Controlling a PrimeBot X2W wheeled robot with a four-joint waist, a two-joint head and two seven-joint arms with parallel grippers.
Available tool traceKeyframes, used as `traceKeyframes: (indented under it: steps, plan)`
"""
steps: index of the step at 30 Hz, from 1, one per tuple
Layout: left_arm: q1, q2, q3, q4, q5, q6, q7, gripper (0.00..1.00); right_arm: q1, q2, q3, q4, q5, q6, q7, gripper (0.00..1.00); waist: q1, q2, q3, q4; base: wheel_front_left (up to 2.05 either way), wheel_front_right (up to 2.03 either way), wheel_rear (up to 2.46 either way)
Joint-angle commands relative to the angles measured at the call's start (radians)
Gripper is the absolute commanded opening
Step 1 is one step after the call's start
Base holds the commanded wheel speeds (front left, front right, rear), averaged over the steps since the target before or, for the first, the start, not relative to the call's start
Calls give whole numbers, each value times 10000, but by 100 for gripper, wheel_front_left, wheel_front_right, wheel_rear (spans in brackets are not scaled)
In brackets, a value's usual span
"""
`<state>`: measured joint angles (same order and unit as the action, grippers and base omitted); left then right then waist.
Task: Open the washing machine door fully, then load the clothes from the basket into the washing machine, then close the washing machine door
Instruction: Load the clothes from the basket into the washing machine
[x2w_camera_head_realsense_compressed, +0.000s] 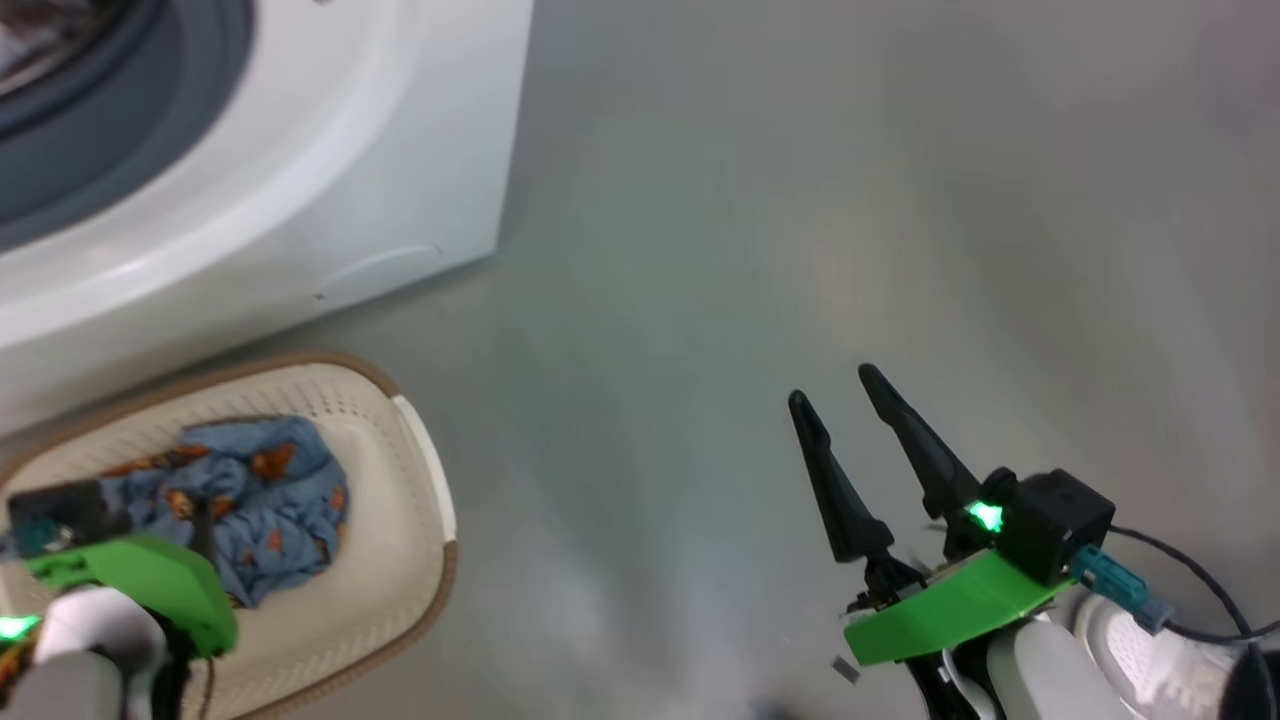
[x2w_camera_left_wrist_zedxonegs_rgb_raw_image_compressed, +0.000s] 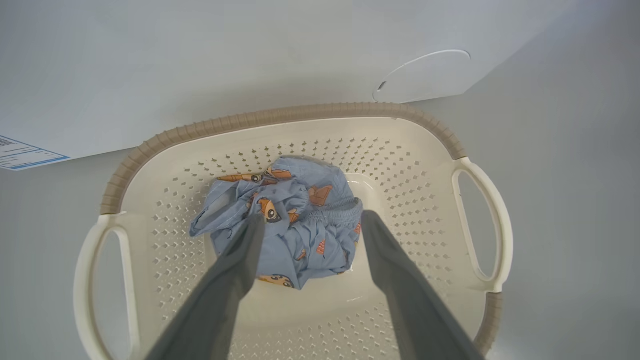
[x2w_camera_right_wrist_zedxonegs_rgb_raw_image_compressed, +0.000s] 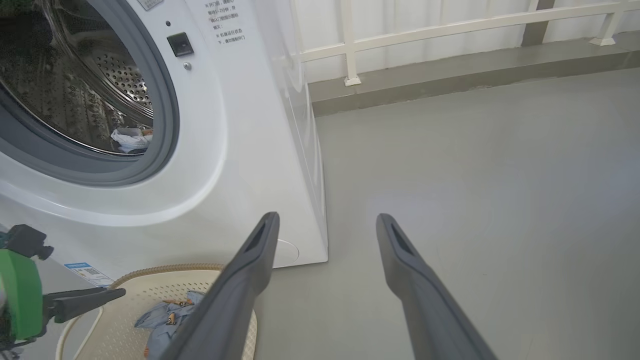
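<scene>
The white washing machine (x2w_camera_head_realsense_compressed: 300, 150) (x2w_camera_right_wrist_zedxonegs_rgb_raw_image_compressed: 240, 125) shows its open steel drum; a white cloth (x2w_camera_right_wrist_zedxonegs_rgb_raw_image_compressed: 131, 140) lies inside. The washing machine door is out of view. On the floor in front stands the cream basket (x2w_camera_head_realsense_compressed: 420, 560) (x2w_camera_left_wrist_zedxonegs_rgb_raw_image_compressed: 280, 117) (x2w_camera_right_wrist_zedxonegs_rgb_raw_image_compressed: 150, 272), holding the light blue clothes (x2w_camera_head_realsense_compressed: 260, 500) (x2w_camera_left_wrist_zedxonegs_rgb_raw_image_compressed: 290, 225) (x2w_camera_right_wrist_zedxonegs_rgb_raw_image_compressed: 165, 320) with orange print. My left gripper (x2w_camera_left_wrist_zedxonegs_rgb_raw_image_compressed: 311, 220) hangs open just above the bundle, one finger on each side, not gripping it. Over bare floor to the machine's right, my right gripper (x2w_camera_head_realsense_compressed: 835, 388) (x2w_camera_right_wrist_zedxonegs_rgb_raw_image_compressed: 326, 220) is open and empty.
Grey floor (x2w_camera_head_realsense_compressed: 800, 200) spreads to the right of the machine. A white railing (x2w_camera_right_wrist_zedxonegs_rgb_raw_image_compressed: 450, 30) on a raised ledge (x2w_camera_right_wrist_zedxonegs_rgb_raw_image_compressed: 450, 85) bounds it at the back. A blue label (x2w_camera_left_wrist_zedxonegs_rgb_raw_image_compressed: 25, 152) and a round flap (x2w_camera_left_wrist_zedxonegs_rgb_raw_image_compressed: 425, 75) sit low on the machine's front, just behind the basket.
</scene>
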<state>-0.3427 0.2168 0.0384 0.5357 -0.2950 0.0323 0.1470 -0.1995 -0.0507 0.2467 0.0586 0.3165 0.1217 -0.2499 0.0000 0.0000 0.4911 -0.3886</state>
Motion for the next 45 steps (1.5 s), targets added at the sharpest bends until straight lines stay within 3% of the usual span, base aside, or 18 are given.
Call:
traceKeyframes:
  steps: [1, 23, 45]
  plan:
    - [-232, 342, 341, -72, 21, 94, 38, 100, -135, 3, 250, -274, 141, 90, -118, 100, 0, 0, 814, -514, 0, 0, 0]
    - [-1800, 1569, 828, 1990, -208, 533, 175, 100, -1087, 4, 666, -497, 626, 90, -119, 100, 0, 0, 2742, -1083, 0, 0, 0]
    - [-2239, 2387, 727, 2089, -268, 479, 323, 95, -1490, 5, 1034, -604, 974, 90, -119, 100, 0, 0, 3676, -1471, 0, 0, 0]
